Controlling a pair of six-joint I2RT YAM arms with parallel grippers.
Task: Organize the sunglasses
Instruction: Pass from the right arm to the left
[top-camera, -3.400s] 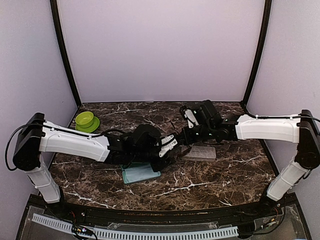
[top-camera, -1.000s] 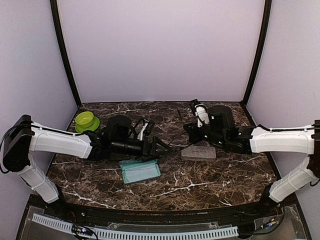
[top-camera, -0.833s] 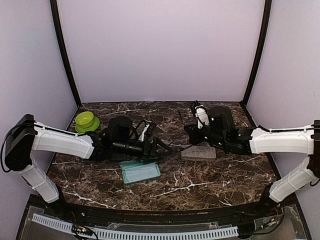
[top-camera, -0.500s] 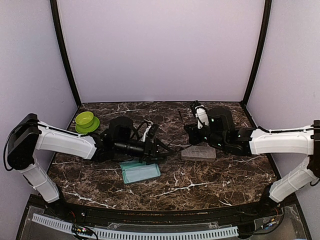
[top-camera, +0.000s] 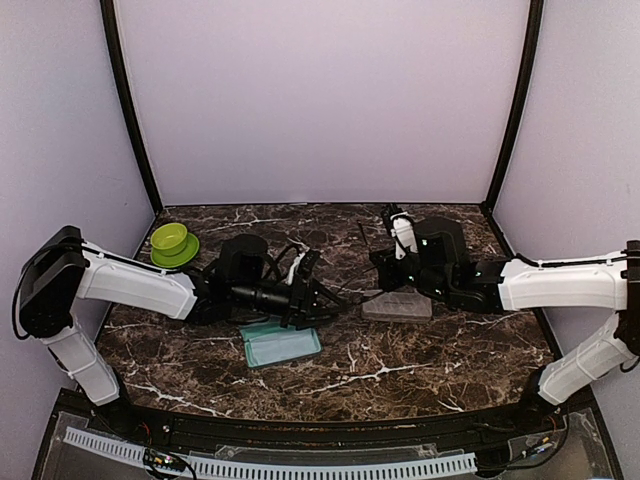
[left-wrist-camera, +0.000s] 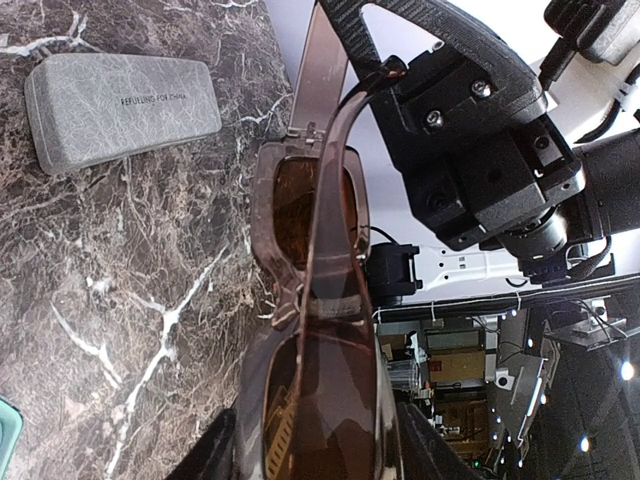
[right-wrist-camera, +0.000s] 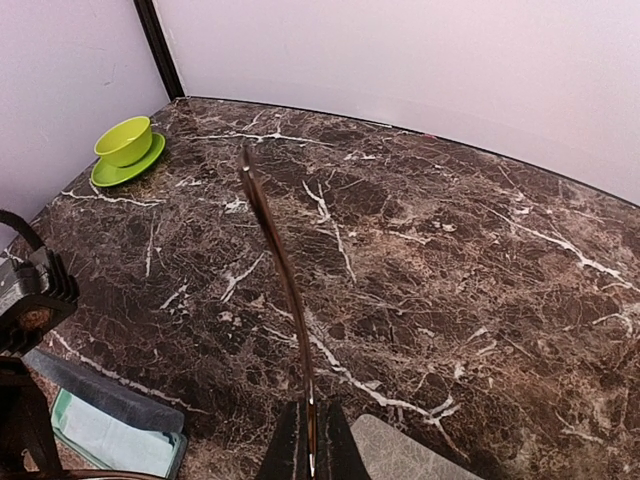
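Two grippers meet at the translucent brown plastic sunglasses, which hang between them. The right gripper is clamped on one thin temple arm, which rises away from its fingers. The left gripper has its jaws half closed either side of the lens frame; whether they press it I cannot tell. Beyond its fingers lies a grey textured rectangular case.

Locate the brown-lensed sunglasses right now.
Mid-table in the top view, the sunglasses hang between the left gripper and the right gripper, which pinches one temple; teal case near-left, grey case right.
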